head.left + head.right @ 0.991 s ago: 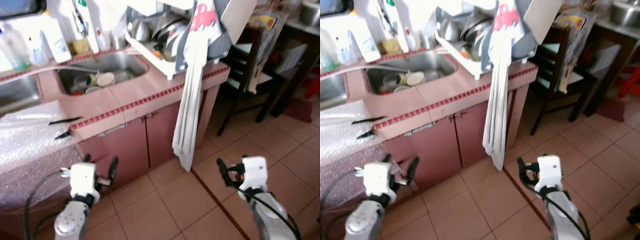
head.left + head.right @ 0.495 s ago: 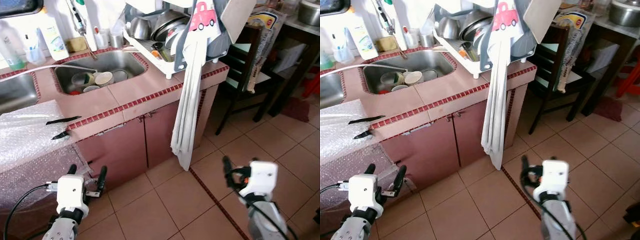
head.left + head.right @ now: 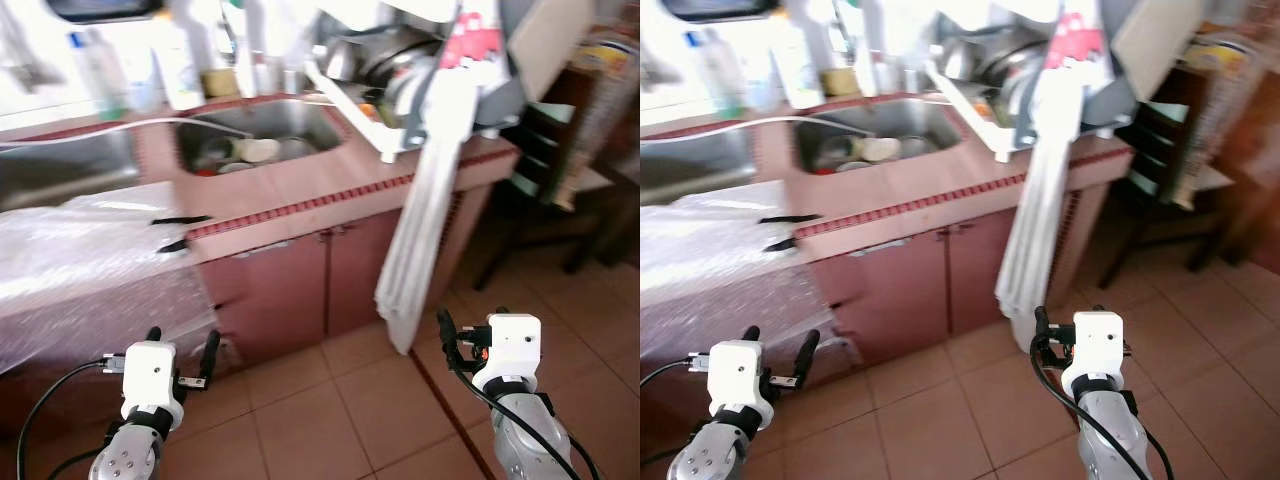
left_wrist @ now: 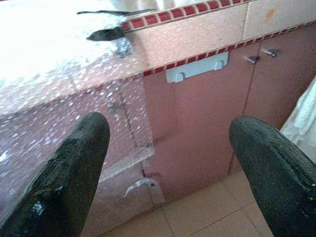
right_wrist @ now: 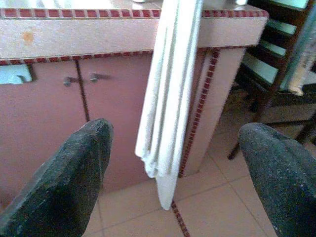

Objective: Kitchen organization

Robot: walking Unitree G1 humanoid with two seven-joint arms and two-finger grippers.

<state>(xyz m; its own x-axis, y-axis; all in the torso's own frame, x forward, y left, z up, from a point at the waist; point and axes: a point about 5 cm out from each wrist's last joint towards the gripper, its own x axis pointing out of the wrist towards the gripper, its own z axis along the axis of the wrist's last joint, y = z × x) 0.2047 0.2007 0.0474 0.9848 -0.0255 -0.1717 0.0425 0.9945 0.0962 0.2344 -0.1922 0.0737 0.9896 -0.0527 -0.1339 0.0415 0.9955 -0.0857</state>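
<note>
A pink tiled counter [image 3: 290, 190] runs across in front of me, blurred. Its steel sink [image 3: 255, 150] holds cups and bowls. A white dish rack [image 3: 400, 70] full of pots and plates stands on the counter's right end, and a long white towel [image 3: 425, 230] hangs from it down past the cabinet doors [image 3: 300, 290]. My left gripper [image 3: 183, 345] is open and empty, low in front of the cabinet. My right gripper [image 3: 470, 330] is open and empty too, just right of the towel's end [image 5: 165, 123].
Bubble wrap [image 3: 90, 250] covers the counter's left part and drapes over its front, with two thin black items [image 3: 180, 220] at its edge. Bottles [image 3: 100, 70] line the back of the sink. A dark chair [image 3: 540, 190] stands to the right. Tiled floor [image 3: 330, 420] lies below.
The whole view has swung, so the counter and sink sit further right in the picture and are blurred. Both grippers stay low and open.
</note>
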